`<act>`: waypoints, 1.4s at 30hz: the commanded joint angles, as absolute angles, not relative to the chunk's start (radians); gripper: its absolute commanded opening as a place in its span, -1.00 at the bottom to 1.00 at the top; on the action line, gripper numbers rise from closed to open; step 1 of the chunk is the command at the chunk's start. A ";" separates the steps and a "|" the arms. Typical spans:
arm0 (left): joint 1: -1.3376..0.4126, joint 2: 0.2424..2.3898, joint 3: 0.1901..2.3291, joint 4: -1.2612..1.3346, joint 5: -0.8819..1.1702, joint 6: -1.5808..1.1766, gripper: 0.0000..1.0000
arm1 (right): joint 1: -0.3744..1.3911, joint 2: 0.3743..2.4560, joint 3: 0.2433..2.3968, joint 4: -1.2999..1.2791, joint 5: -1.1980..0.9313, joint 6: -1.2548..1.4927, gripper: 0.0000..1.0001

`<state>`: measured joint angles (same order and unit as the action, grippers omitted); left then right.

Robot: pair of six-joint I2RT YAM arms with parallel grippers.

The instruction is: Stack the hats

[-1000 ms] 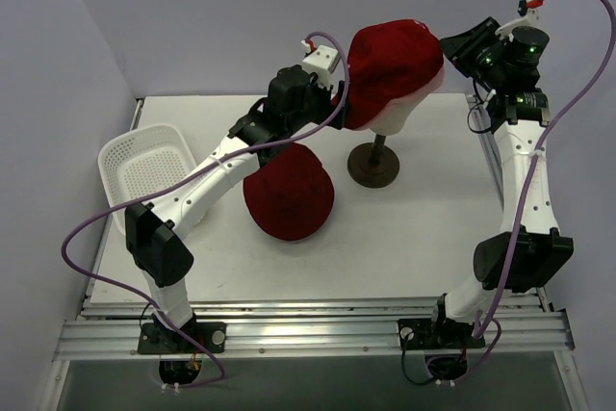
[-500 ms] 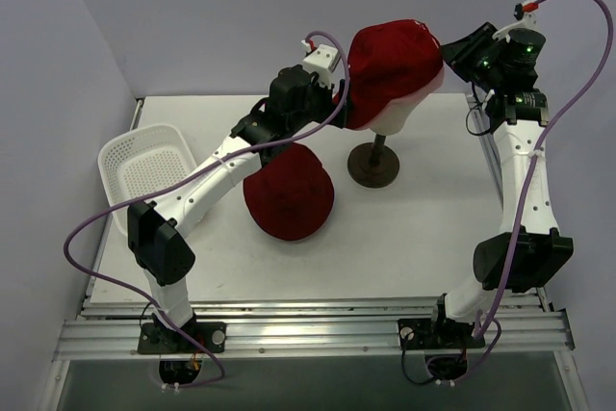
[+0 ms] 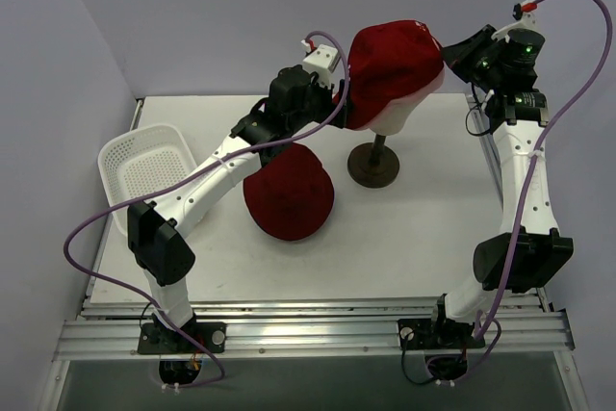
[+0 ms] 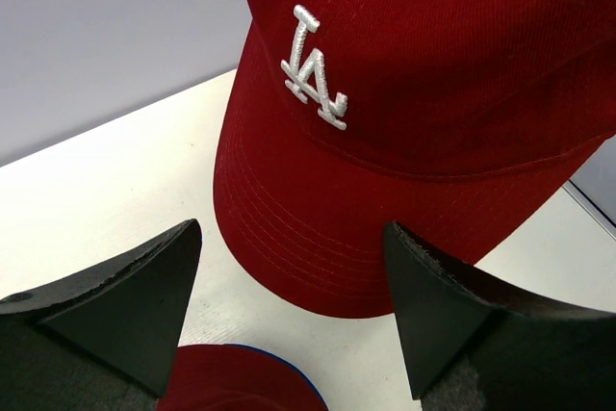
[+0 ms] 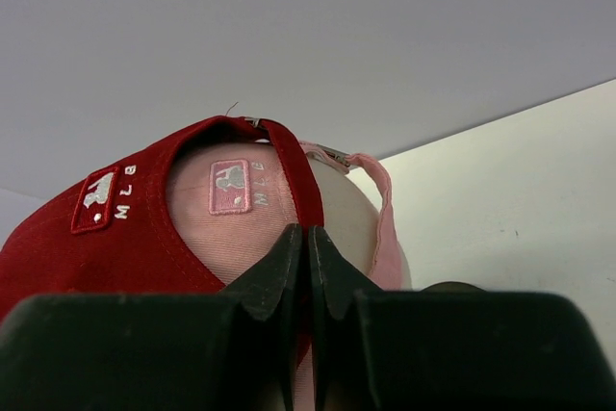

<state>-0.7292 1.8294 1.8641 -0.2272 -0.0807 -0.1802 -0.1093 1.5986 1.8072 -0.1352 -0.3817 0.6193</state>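
Note:
A red LA cap point(image 3: 390, 60) sits over a pink cap point(image 3: 433, 82) on the cream mannequin head point(image 3: 395, 117). My left gripper point(image 3: 339, 101) is open at the red cap's brim point(image 4: 318, 238), its fingers point(image 4: 144, 286) apart on either side and not touching it. My right gripper point(image 3: 449, 51) is at the back of the caps; in the right wrist view it point(image 5: 308, 233) is shut on the red cap's back strap point(image 5: 298, 175), over the pink cap point(image 5: 231, 223). A dark red bucket hat point(image 3: 289, 192) lies on the table, with a blue rim point(image 4: 279, 361) showing under it.
The mannequin head stands on a wooden stand point(image 3: 373, 166) at the back middle. A white mesh basket point(image 3: 144, 170) sits at the left edge of the table. The pink cap's strap point(image 5: 385, 209) hangs loose behind the head.
The right wrist has shifted very slightly at the back of the caps. The left arm and the hats have not visibly moved.

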 commanded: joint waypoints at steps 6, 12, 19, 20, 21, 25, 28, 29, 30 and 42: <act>-0.723 1.832 1.867 -0.172 -0.067 -0.193 0.70 | -0.100 1.559 1.789 -0.161 -0.319 0.571 -1.00; -0.724 1.842 1.845 -0.155 -0.060 -0.206 0.70 | -0.100 1.537 1.715 -0.141 -0.316 0.551 -1.00; -0.730 1.839 1.827 -0.137 -0.051 -0.213 0.70 | -0.101 1.513 1.638 -0.120 -0.291 0.534 -1.00; -0.730 1.839 1.825 -0.132 -0.051 -0.213 0.70 | -0.103 1.511 1.628 -0.114 -0.293 0.534 -1.00; -0.733 1.839 1.822 -0.130 -0.049 -0.213 0.70 | -0.103 1.508 1.606 -0.107 -0.296 0.534 -1.00; -0.736 1.833 1.818 -0.130 -0.048 -0.215 0.70 | -0.107 1.509 1.583 -0.095 -0.302 0.534 -1.00; -0.738 1.829 1.806 -0.123 -0.048 -0.216 0.70 | -0.110 1.506 1.569 -0.091 -0.302 0.532 -1.00; -0.738 1.829 1.804 -0.120 -0.048 -0.219 0.70 | -0.110 1.506 1.563 -0.089 -0.301 0.532 -1.00; -0.739 1.830 1.802 -0.118 -0.046 -0.221 0.70 | -0.112 1.505 1.556 -0.086 -0.302 0.532 -1.00; -0.749 1.865 1.809 -0.115 -0.044 -0.230 0.70 | -0.112 1.502 1.459 -0.054 -0.305 0.519 -1.00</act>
<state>-0.7315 1.8328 1.8164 -0.1455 -0.0696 -0.2192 -0.1123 1.4826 1.5173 0.0792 -0.3008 0.5701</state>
